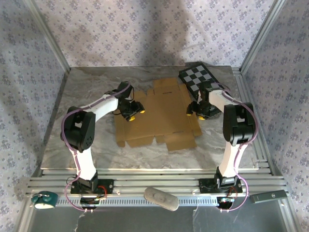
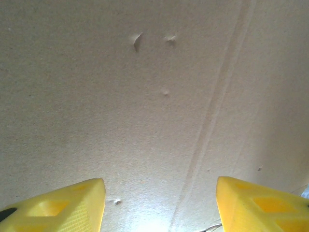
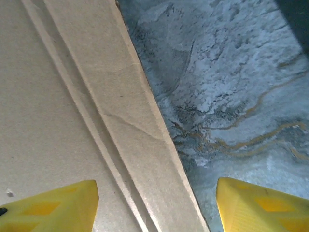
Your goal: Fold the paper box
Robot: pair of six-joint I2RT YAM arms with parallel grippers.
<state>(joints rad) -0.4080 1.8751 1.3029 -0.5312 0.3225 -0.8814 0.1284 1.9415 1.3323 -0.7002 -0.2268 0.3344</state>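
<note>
Marbled grey table (image 1: 84,96), floral-papered walls (image 1: 145,29); paper box (image 1: 159,118) flat; left tool (image 1: 133,113), right tool (image 1: 195,112) both apart.

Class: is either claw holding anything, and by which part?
Nothing is held. The left claw and right claw stand open over the flat paper box.

A: What lies at the far right corner of the grey marbled table (image 1: 91,92)?
B: A black-and-white checkerboard panel (image 1: 198,77), flat and turned at an angle.
A: And along the metal rails (image 1: 154,178) at the near edge?
B: A teal object (image 1: 44,199) on the left, a grey oval object (image 1: 161,198) in the middle, a dark flat bar (image 1: 268,196) on the right. Flowered wallpaper (image 1: 145,29) covers the walls.
</note>
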